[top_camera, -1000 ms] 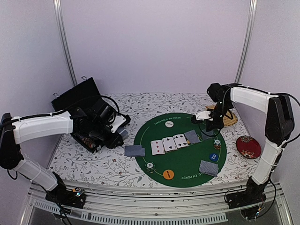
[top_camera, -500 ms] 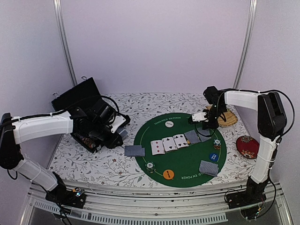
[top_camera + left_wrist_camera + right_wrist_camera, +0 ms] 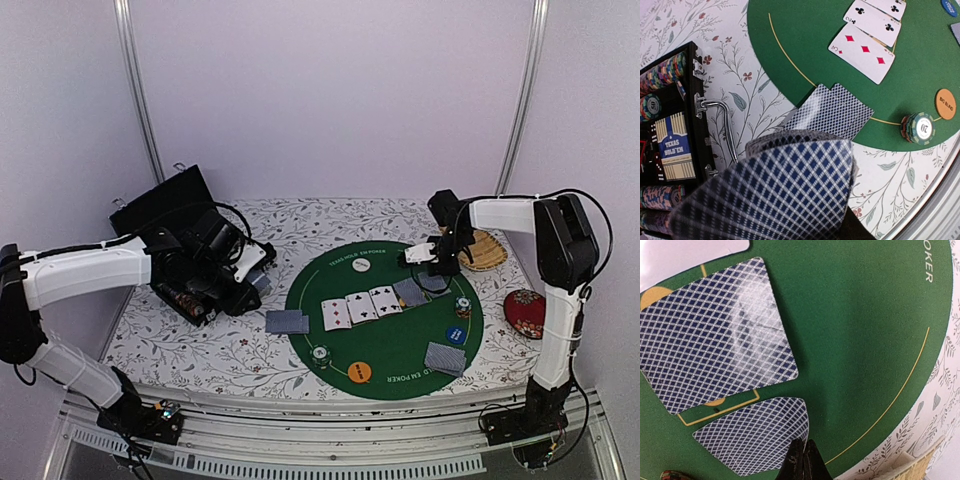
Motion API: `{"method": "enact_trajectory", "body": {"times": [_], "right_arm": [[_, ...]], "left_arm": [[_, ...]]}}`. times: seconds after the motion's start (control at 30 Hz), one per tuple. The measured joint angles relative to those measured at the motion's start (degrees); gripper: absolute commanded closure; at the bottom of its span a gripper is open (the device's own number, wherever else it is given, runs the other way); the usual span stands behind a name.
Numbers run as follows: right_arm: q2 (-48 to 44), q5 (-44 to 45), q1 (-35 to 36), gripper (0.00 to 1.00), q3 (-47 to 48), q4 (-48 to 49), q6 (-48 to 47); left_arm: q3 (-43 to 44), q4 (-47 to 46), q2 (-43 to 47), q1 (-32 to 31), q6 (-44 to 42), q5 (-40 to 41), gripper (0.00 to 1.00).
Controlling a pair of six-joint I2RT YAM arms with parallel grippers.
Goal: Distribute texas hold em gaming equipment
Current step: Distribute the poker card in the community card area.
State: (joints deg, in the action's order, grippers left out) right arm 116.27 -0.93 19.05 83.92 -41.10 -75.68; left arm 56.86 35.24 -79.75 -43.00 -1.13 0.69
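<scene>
My left gripper (image 3: 256, 281) is beside the black case, shut on a deck of blue-backed cards (image 3: 775, 190) that hides its fingers. My right gripper (image 3: 434, 257) is shut on the edge of one face-down card (image 3: 755, 435), held low over the far right of the green mat (image 3: 390, 345). On the mat lie three face-up cards (image 3: 361, 306), a face-down card (image 3: 410, 292), a card pair (image 3: 445, 357), chip stacks (image 3: 320, 354) and white (image 3: 361, 265), orange (image 3: 360, 372) and blue (image 3: 456, 334) discs. Another card pair (image 3: 287, 321) lies at the mat's left edge.
An open black case (image 3: 175, 215) with chip rows (image 3: 660, 75) stands at the left. A red cushion (image 3: 527, 312) and a tan woven mat (image 3: 485, 250) lie at the right. The table's front rail runs along the near edge.
My right gripper has carried its card a little to the left, over the mat's far right part. The left arm has hardly moved.
</scene>
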Motion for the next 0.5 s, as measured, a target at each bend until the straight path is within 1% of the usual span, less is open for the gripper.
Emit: {"method": "enact_trajectory", "body": {"times": [0.2,0.27,0.3,0.33,0.37,0.43,0.47,0.5], "right_arm": [[1.14,0.0,0.0,0.98,1.01,-0.2,1.14],[1.22,-0.02,0.0,0.95,1.01,-0.26,1.66],[1.22,-0.04,0.0,0.92,1.01,-0.31,2.1],[1.22,-0.09,-0.02,0.85,1.01,-0.39,2.47],[1.22,-0.11,-0.02,0.76,1.01,-0.42,2.69],[1.22,-0.09,0.0,0.55,0.96,-0.31,2.95],[1.22,-0.04,0.0,0.47,0.94,-0.13,3.08],[1.22,0.07,0.0,0.34,0.92,0.09,3.37]], "left_arm": [[0.0,0.02,0.0,0.0,0.13,0.13,0.61],[0.0,0.02,0.0,0.0,0.13,0.11,0.61],[0.0,0.02,0.0,0.0,0.13,0.11,0.61],[0.0,0.02,0.0,0.0,0.11,0.11,0.61],[0.0,0.02,0.0,0.0,0.11,0.11,0.61],[0.0,0.02,0.0,0.0,0.11,0.11,0.61],[0.0,0.02,0.0,0.0,0.11,0.11,0.61],[0.0,0.02,0.0,0.0,0.11,0.11,0.61]]}}
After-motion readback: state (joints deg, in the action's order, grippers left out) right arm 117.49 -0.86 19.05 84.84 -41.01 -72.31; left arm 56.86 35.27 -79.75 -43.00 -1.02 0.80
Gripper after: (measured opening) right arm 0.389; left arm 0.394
